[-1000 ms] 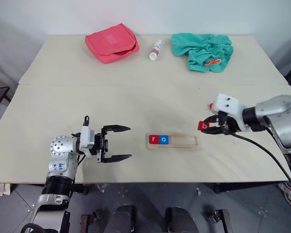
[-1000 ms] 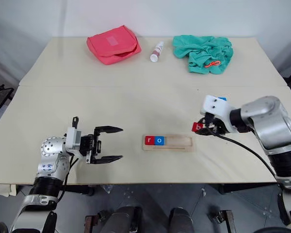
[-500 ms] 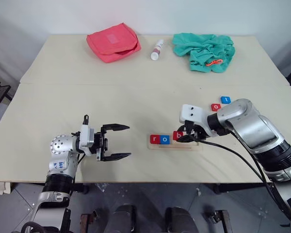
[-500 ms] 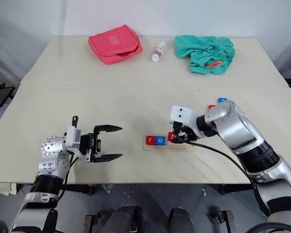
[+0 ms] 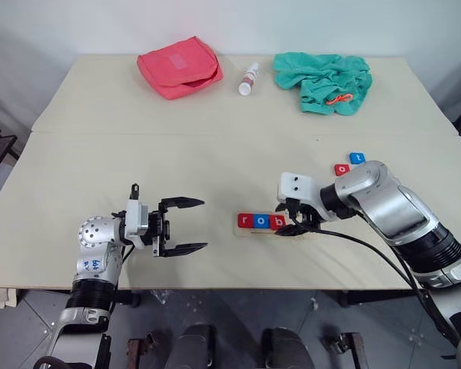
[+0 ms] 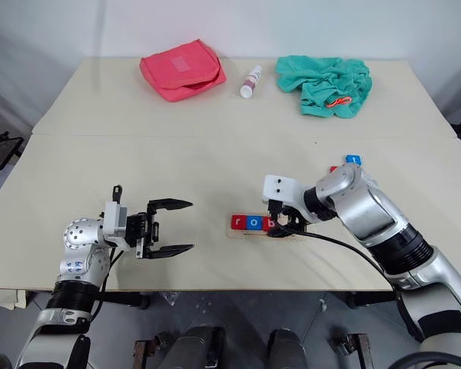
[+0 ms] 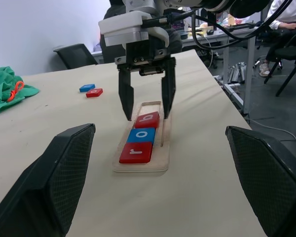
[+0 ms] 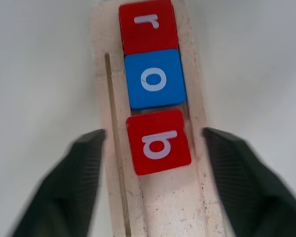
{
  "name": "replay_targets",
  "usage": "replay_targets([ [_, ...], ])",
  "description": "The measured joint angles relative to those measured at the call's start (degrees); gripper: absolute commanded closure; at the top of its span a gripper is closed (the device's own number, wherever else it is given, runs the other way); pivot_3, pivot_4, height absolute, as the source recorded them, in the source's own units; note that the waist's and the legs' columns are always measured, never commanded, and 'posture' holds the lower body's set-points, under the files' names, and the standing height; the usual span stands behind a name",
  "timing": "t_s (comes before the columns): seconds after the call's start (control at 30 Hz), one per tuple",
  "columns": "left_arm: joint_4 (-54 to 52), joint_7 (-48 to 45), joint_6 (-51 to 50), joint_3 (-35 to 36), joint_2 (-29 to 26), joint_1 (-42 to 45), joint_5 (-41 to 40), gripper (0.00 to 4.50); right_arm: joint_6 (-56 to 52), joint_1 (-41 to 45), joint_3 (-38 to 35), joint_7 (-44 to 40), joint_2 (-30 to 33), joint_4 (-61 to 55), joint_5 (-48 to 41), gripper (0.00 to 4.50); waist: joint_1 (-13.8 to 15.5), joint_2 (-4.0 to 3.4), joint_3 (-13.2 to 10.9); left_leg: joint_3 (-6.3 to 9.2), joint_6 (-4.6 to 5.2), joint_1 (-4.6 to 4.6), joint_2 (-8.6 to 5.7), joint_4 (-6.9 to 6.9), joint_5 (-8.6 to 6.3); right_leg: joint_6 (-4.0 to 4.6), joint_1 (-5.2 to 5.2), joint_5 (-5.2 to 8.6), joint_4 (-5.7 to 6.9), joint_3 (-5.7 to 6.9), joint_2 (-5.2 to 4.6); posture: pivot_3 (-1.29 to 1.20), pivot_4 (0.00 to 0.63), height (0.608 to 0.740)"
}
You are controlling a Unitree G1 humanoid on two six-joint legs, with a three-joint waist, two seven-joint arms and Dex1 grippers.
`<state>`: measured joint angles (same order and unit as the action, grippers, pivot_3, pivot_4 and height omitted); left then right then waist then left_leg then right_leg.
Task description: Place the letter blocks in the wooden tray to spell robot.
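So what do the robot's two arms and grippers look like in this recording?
Both arms are silver-grey metal with black joint segments. Each ends in a gripper with two slim black fingers: the left gripper sits beyond a round silver wrist housing with small holes and blue handwritten marks; the right gripper hangs from a white boxy mount. A black cable trails along the right arm. The wrist views show textured black finger pads.

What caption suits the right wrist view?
Open right gripper over the wooden tray, red b block lying after r and o.
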<state>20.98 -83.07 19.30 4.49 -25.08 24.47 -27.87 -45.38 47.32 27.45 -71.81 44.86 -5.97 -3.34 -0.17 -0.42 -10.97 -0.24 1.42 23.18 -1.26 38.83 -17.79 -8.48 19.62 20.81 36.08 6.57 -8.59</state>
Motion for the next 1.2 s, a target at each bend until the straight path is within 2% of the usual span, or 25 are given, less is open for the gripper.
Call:
replay_targets([
  [0.03,0.0,0.0,0.1,0.0,0.0,0.0,0.0,0.0,-0.3,0.0,0.0,0.0,0.0,-0.3,0.0,0.02,0.0,0.0,0.0,0.0,0.0,0.0,0.0,0.0,0.0,0.0,0.0,0.0,0.0,0.0,0.0,0.0,0.15,0.74],
  [0.27,0.4,0.0,0.4,0.0,0.3,1.0,0.0,0.0,-4.5,-0.4,-2.0,0.7,0.8,-5.0,-1.4,0.02,0.1,0.0,0.0,0.02,0.0,0.0,-0.01,0.01,0.0,0.0,-0.01,0.0,0.0,0.0,0.0,0.0,0.15,0.74],
  [0.47,1.9,0.0,0.8,0.0,0.7,2.1,0.0,0.0,-5.9,-4.2,-5.6,3.4,1.1,-7.2,-3.5,0.02,0.0,0.0,0.0,-0.01,0.0,0.0,-0.01,-0.01,0.0,0.0,0.0,0.0,0.01,0.0,0.0,0.0,0.15,0.74],
  [0.57,2.4,0.0,0.9,-0.1,0.9,2.1,0.1,0.0,-6.0,-5.7,-7.6,2.9,1.7,-10.1,-6.4,0.96,0.0,0.0,0.0,-0.01,0.0,0.0,0.0,-0.01,0.0,0.0,0.0,0.0,0.01,0.0,0.0,0.0,0.15,0.74],
  [0.87,1.8,0.0,0.8,0.0,0.9,1.5,0.0,0.0,-5.7,-7.8,-7.4,2.7,2.3,-11.6,-9.0,4.19,0.1,0.0,0.0,0.0,0.0,0.0,-0.01,0.01,0.0,0.0,-0.02,0.0,0.0,-0.01,0.0,0.0,0.15,0.74],
  [0.9,1.3,0.0,0.8,0.0,0.8,1.0,0.0,0.0,-5.5,-8.0,-7.1,2.6,2.3,-11.5,-8.9,4.44,0.0,0.0,0.0,0.0,0.0,-0.01,0.0,0.01,0.0,0.0,-0.02,0.0,0.01,0.0,0.0,0.0,0.15,0.74],
  [1.2,-0.6,0.9,0.3,0.1,0.0,-0.6,0.0,0.0,0.0,-7.9,-3.7,3.4,-0.4,-3.8,-7.1,4.44,0.1,0.0,0.0,0.01,0.0,-0.01,-0.01,0.02,0.0,0.0,-0.02,0.0,0.01,0.0,-0.01,0.0,0.15,0.74],
])
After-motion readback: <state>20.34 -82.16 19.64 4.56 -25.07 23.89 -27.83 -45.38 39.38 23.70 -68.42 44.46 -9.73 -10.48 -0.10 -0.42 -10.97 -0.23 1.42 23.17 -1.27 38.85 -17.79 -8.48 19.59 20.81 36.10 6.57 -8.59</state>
